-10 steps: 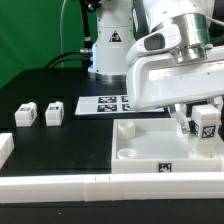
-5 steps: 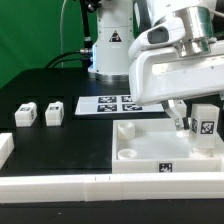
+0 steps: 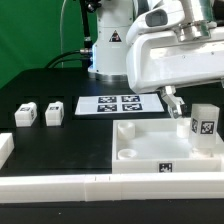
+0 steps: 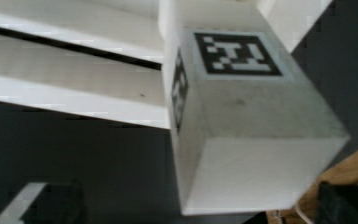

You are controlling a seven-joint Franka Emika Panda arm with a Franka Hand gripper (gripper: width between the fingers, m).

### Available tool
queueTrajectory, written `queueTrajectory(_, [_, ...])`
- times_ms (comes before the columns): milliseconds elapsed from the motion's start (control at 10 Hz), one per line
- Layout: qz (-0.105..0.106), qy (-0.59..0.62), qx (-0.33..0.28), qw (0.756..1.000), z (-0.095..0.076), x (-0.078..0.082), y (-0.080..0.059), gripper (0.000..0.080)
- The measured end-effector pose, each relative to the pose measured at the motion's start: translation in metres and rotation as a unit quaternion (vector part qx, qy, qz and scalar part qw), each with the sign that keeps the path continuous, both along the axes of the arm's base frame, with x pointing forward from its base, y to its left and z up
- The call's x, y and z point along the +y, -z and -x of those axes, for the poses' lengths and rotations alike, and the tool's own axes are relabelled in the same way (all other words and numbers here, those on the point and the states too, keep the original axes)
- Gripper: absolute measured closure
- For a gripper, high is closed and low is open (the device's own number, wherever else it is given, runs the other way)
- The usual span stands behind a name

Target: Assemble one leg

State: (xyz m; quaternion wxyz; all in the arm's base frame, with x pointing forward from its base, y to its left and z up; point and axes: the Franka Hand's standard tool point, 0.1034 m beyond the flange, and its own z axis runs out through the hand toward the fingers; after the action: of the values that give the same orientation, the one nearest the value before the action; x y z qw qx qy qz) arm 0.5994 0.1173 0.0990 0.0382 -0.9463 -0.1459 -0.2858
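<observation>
Black counter (image 3: 60, 145) before a green backdrop, long white bar (image 3: 60, 181) along the near edge, marker board (image 3: 118, 104) flat further back. Toward the exterior view's right, large white square panel (image 3: 165, 146) with round sockets at the corners. Upright on its near corner at the exterior view's right: the leg (image 3: 205, 125), tag face outward, apparently seated at the socket there, the joint itself hidden behind the panel's rim. Probably stood on end so as to meet the socket squarely. Well apart at the exterior view's left, a spare block (image 3: 27, 114) and its twin (image 3: 54, 112), side by side, likely kept for other corners.

Claw (image 3: 198, 108) released and spread about the top of the leg: one dark finger (image 3: 174, 105) just beside the block but clear of it, the other past the picture's edge. From the wrist view, the leg (image 4: 247, 120) large and close, tag in sight, nothing visibly pressing on its faces.

Against half a second ago: arm body higher, finger drawn up from beside the leg's lower half to the level of its top. Against a full second ago: jaws then close on either side of the block, now parted from it. Leg in the same corner, perhaps a touch straighter. By judgement, either a regrasp or a withdrawal after seating; impossible to say which.
</observation>
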Motion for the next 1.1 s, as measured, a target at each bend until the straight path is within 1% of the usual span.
queueTrajectory(200, [0.0,0.0,-0.003,1.0,-0.001,-0.001,-0.003,0.0151])
queueTrajectory(400, [0.002,-0.001,0.011,1.0,0.0,-0.001,-0.001,0.0151])
queueTrajectory(500, [0.003,-0.003,0.035,0.999,0.003,-0.001,0.004,0.0151])
queueTrajectory(600, [0.006,-0.012,0.079,0.997,0.005,0.004,0.004,0.0151])
queueTrajectory(800, [0.008,-0.018,0.176,0.984,0.009,0.015,0.004,0.0151])
queueTrajectory(900, [0.01,-0.022,0.205,0.979,0.009,0.017,0.003,0.0151])
queueTrajectory(1000, [0.012,-0.023,0.246,0.969,0.01,0.018,0.001,0.0151])
queueTrajectory(1100, [0.006,-0.013,0.224,0.974,-0.004,0.011,-0.004,0.0151])
